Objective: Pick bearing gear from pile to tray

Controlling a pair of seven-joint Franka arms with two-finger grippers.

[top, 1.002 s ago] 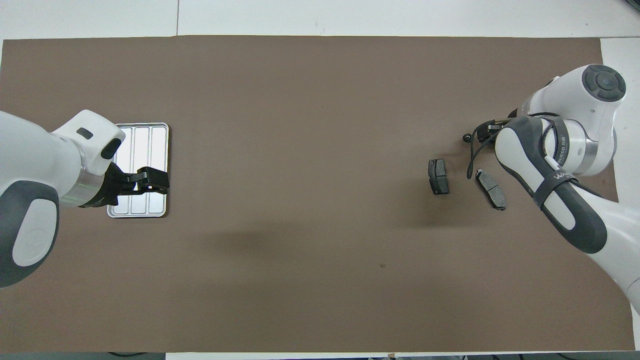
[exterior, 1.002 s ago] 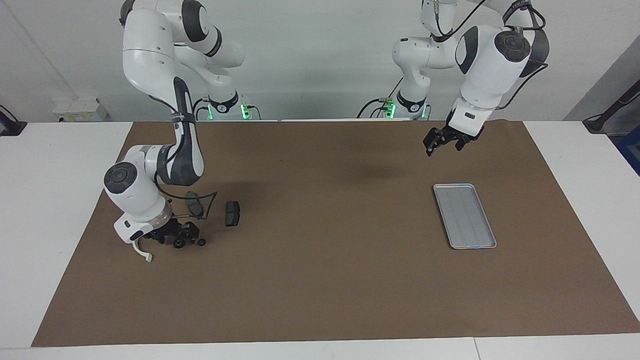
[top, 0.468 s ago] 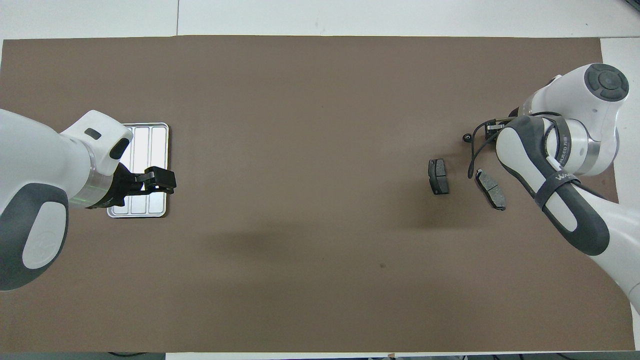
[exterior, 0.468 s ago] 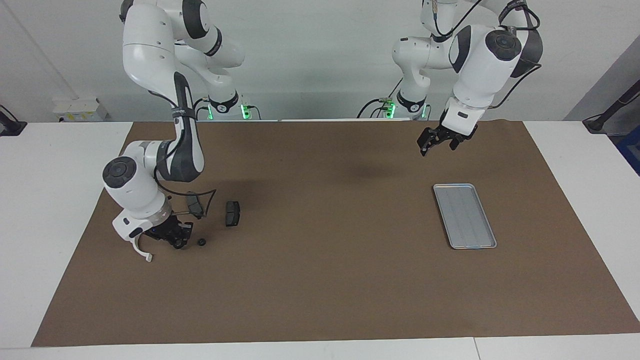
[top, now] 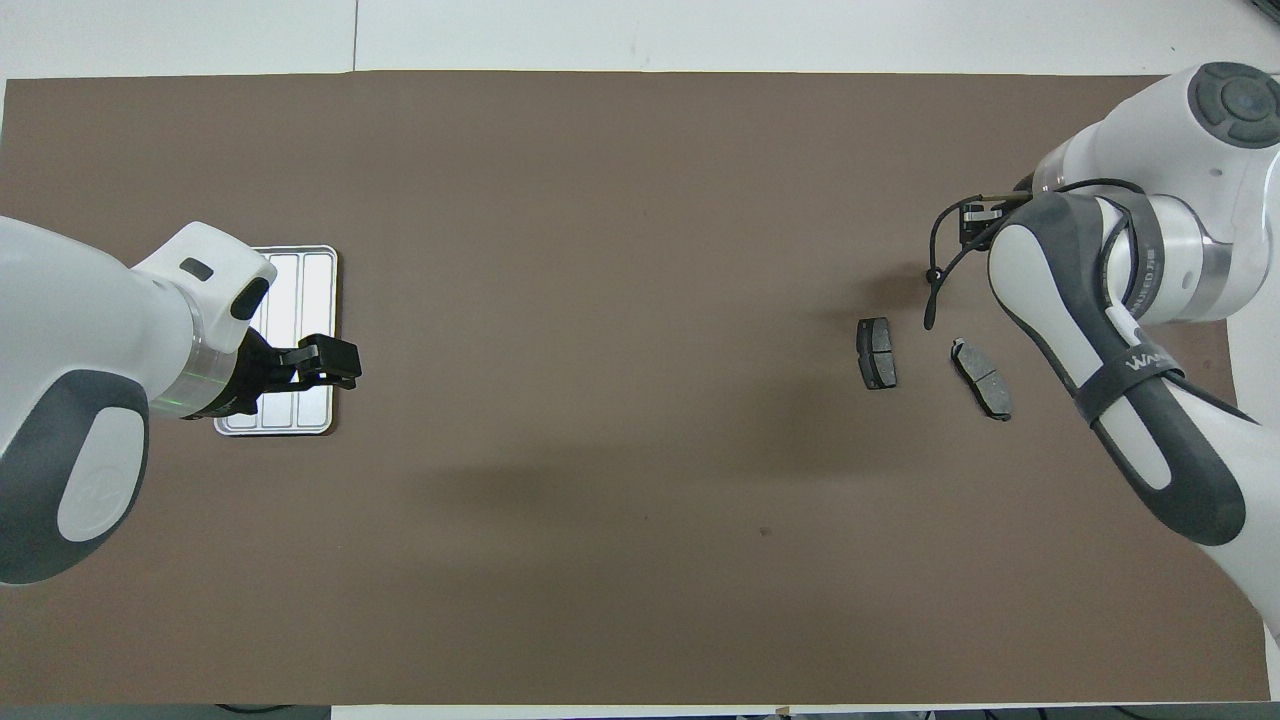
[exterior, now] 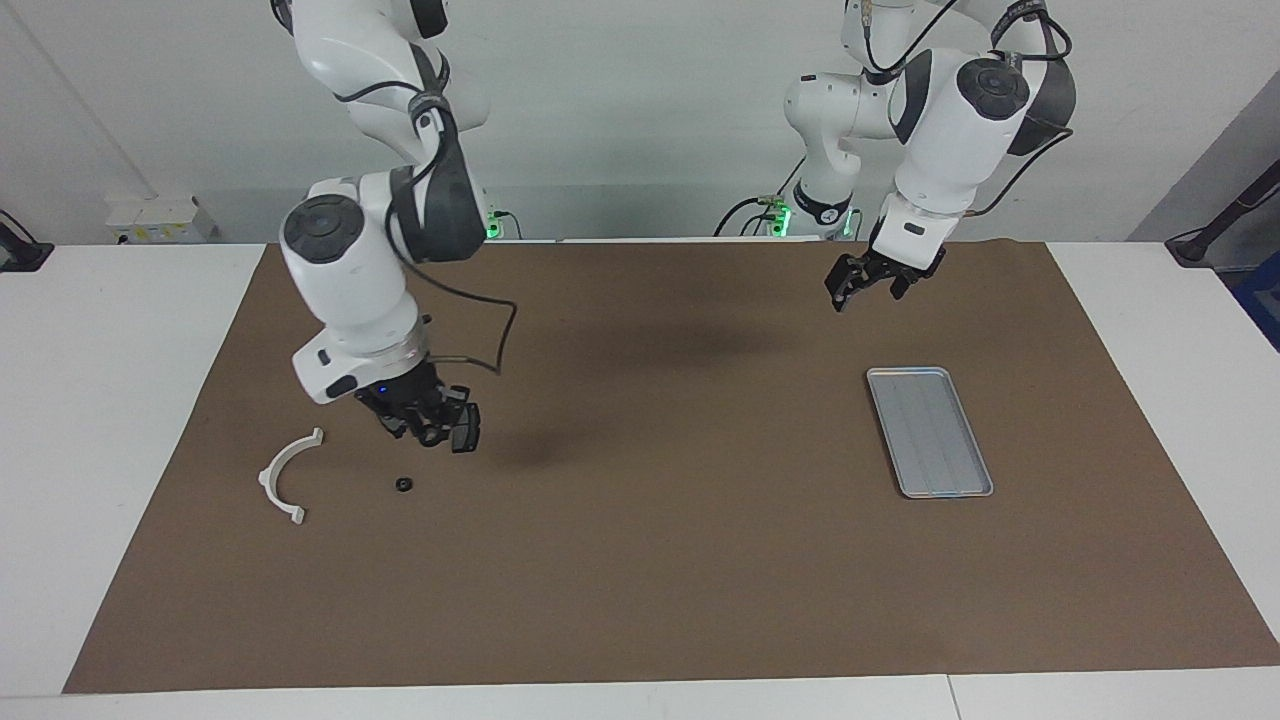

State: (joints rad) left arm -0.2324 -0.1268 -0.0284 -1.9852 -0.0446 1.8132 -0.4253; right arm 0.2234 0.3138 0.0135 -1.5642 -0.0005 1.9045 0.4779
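Observation:
The pile lies toward the right arm's end of the mat: a white half-ring bracket (exterior: 285, 475), one tiny black round piece (exterior: 403, 485) and two dark grey plates (top: 877, 352) (top: 981, 378). My right gripper (exterior: 425, 420) hangs raised over the pile, fingers drawn together on a small black round piece, the bearing gear. It partly covers one plate (exterior: 467, 432) in the facing view. In the overhead view the arm hides this gripper and the bracket. The silver tray (exterior: 930, 430) (top: 300, 290) lies toward the left arm's end. My left gripper (exterior: 862, 280) (top: 330, 362) waits open in the air by the tray.
A brown mat (exterior: 650, 560) covers most of the white table. A black cable (exterior: 490, 350) loops from the right wrist. The middle of the mat holds only the arms' shadows.
My right gripper has closed on one of the two black round pieces and risen from the mat toward the middle. The bracket is now uncovered in the facing view. My left gripper drifted slightly toward the middle.

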